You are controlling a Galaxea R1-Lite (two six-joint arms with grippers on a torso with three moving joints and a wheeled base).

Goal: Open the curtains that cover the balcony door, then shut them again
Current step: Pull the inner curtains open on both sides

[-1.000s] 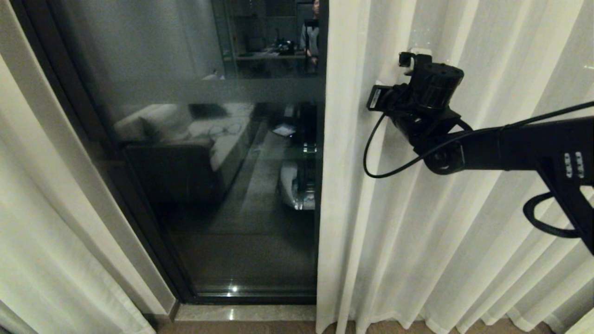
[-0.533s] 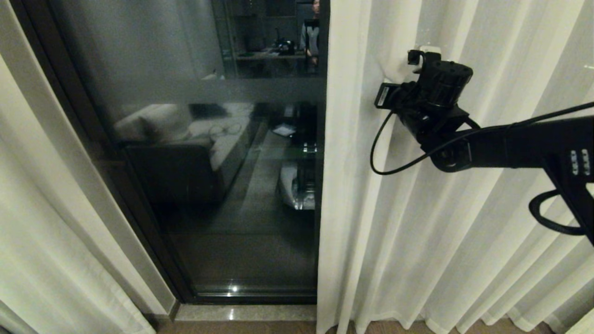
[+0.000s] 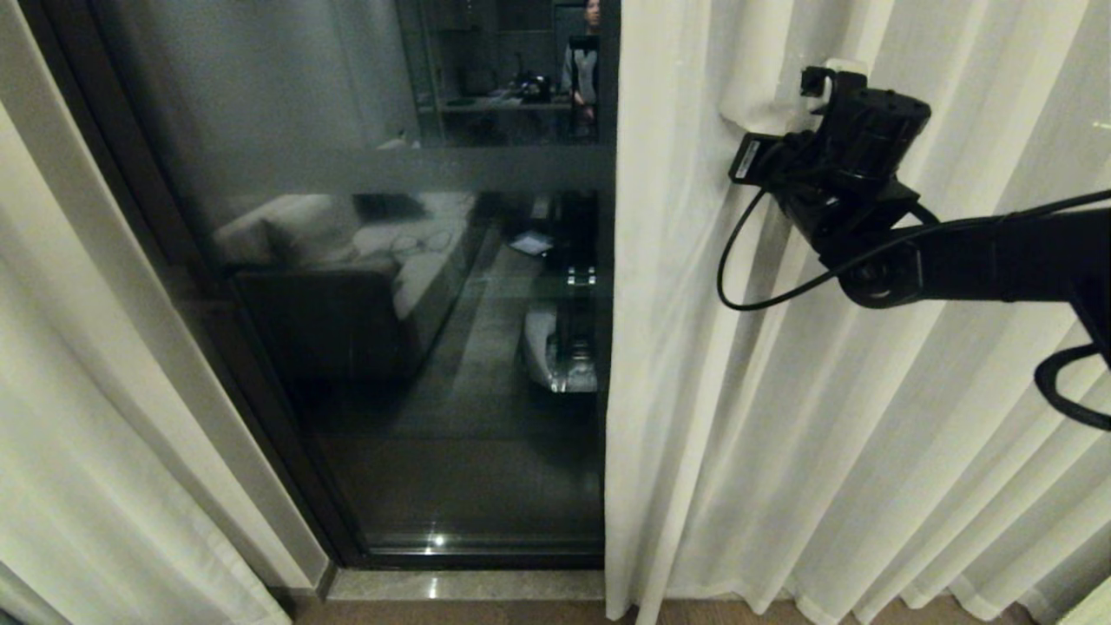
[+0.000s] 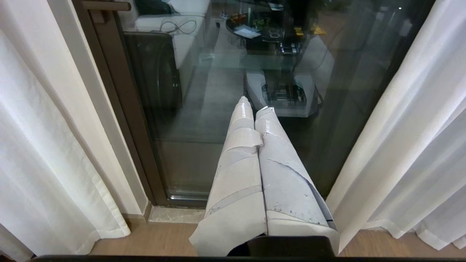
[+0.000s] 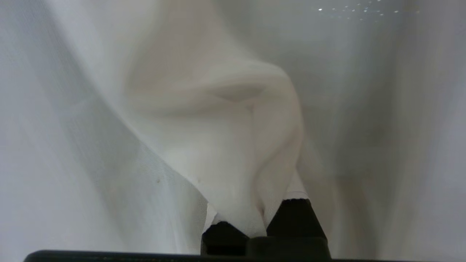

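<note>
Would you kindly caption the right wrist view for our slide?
Right gripper shut on a bunched fold of the curtains.

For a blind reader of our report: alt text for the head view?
The right gripper, shut on the curtains, holds a bunched fold high up on the right-hand panel. To its left the balcony door stands uncovered, its dark glass reflecting a room.

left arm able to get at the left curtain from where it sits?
Probably yes. The left hand is shut and empty, pointing at the door; the left curtain hangs beside it with nothing between. The right hand is shut on the right curtain.
</note>
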